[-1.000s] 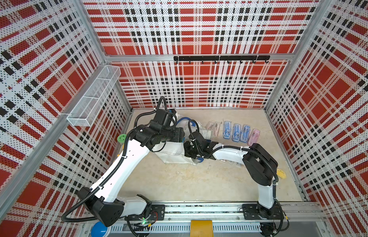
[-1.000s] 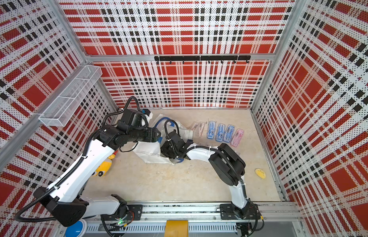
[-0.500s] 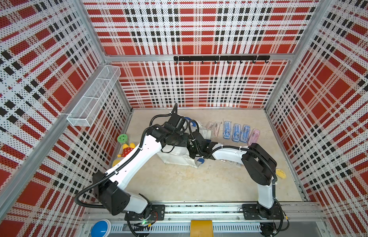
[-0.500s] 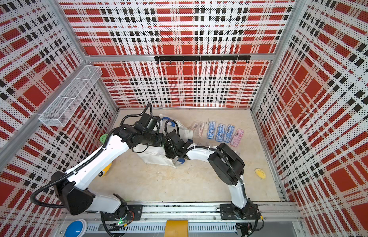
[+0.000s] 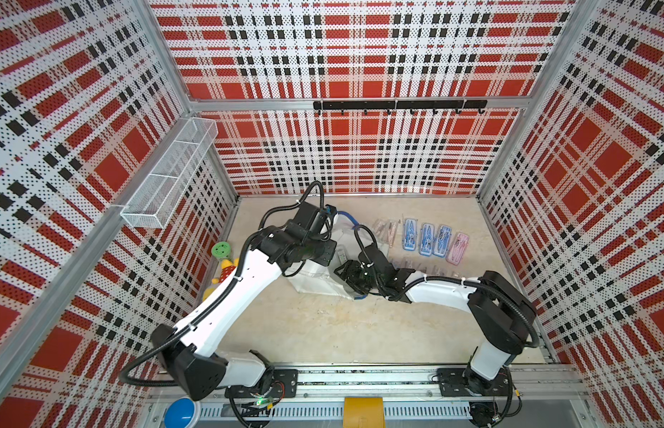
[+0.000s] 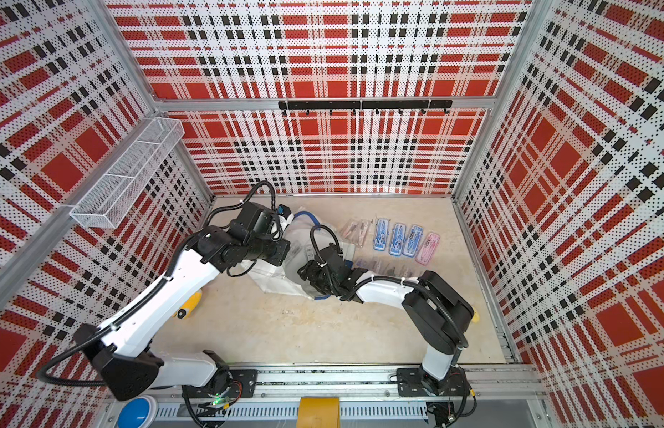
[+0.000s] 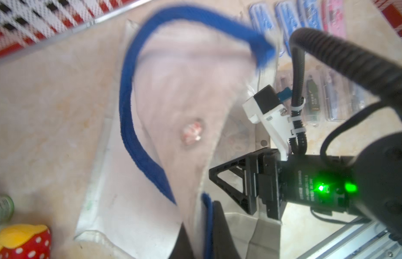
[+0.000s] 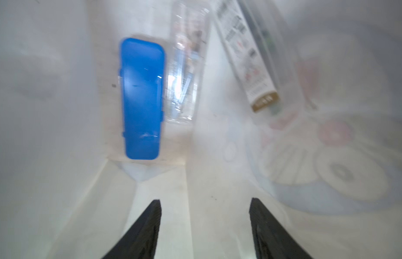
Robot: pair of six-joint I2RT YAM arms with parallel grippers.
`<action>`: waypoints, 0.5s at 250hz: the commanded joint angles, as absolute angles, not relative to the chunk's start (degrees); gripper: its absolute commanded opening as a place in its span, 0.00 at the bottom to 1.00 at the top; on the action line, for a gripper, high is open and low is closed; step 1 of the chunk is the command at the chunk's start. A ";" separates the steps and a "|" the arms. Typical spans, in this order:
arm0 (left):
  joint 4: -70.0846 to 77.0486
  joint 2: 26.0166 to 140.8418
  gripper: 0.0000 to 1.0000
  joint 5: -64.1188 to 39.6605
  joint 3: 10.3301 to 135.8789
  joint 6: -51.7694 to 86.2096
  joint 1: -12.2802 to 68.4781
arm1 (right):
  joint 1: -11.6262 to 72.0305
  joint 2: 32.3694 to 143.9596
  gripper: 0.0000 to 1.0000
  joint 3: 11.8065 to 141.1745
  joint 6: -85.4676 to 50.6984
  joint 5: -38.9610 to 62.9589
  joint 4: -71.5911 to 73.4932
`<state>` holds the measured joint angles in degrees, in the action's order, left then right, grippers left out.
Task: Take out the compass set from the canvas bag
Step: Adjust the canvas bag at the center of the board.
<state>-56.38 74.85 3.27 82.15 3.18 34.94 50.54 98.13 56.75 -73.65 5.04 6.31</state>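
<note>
- left arm (image 5: 230,304) is stretched forward and inward from its base, with the wrist bent over at the end
- left gripper (image 7: 201,222) is clamped tight on the rim of the canvas bag (image 7: 191,94)
- right arm (image 5: 441,292) is folded at the elbow, forearm lying low and pointing toward the left arm
- right gripper (image 8: 205,200) has its jaws spread apart, nothing between them

The canvas bag (image 5: 312,281) is white, its strap handle (image 7: 128,89) blue (a faint pink and grey-blue print shows through the cloth); the inner case (image 8: 140,98) is solid blue; the bench (image 5: 341,326) is mottled beige; the row of cases (image 5: 434,241) runs blue, blue, blue, pink; the walls (image 5: 360,155) are red, white and black plaid, dotted all over; the toy (image 7: 23,242) is red with white dots, and yellow.
</note>
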 commanded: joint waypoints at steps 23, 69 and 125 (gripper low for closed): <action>-44.22 65.56 0.00 0.96 74.53 -1.89 34.80 | 52.39 97.18 0.67 58.09 -72.28 -2.33 5.48; -42.89 64.32 0.00 -2.80 70.74 2.68 34.72 | 53.46 98.17 0.69 61.42 -71.47 -5.87 -5.09; -41.31 63.34 0.00 -4.28 67.84 6.15 34.88 | 53.87 99.16 0.73 63.18 -66.55 -10.23 -15.09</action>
<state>-45.82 65.19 -2.50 68.60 3.75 34.83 53.60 97.67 61.73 -69.60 -6.31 -8.78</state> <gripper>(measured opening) 0.100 0.708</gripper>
